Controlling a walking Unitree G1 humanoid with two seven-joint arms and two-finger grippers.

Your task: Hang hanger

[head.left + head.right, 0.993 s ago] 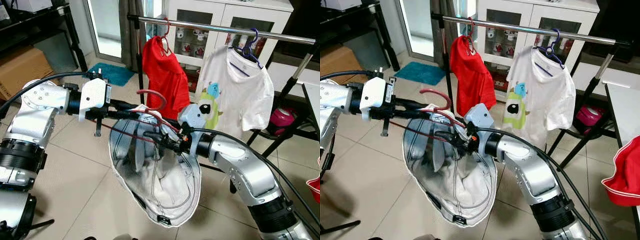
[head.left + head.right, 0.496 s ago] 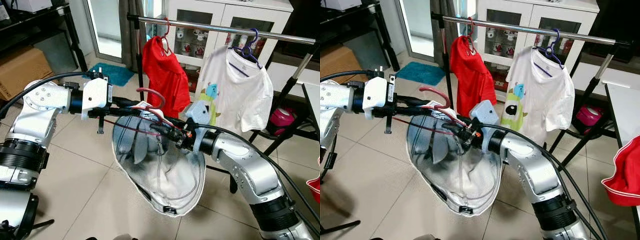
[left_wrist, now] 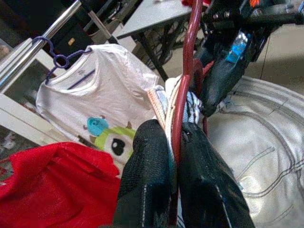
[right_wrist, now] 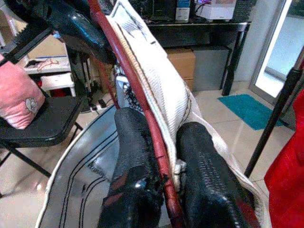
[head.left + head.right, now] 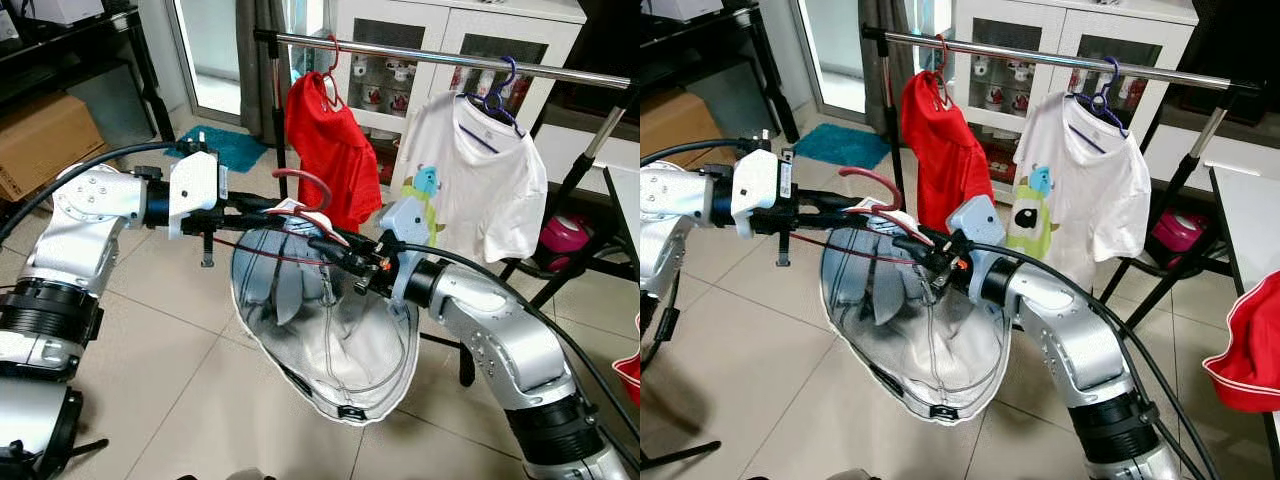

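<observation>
Tiled floor point(image 5: 150, 330) lay below a metal rail point(image 5: 420, 52) carrying two shirts. Both grippers, left point(image 5: 262, 210) and right point(image 5: 322, 243), had jaws closed on the red hanger point(image 5: 300, 200) bearing a pale garment point(image 5: 330, 340), short of the rail. Risk: the garment's weight could tilt the hook so it misses the rail.

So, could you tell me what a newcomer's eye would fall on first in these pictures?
First, the pale grey garment drooping in the middle of the scene from a dark red hanger, which the left hand and the right hand grip from either side. Behind, a red shirt and a white cartoon T-shirt hang on the silver rail.
</observation>
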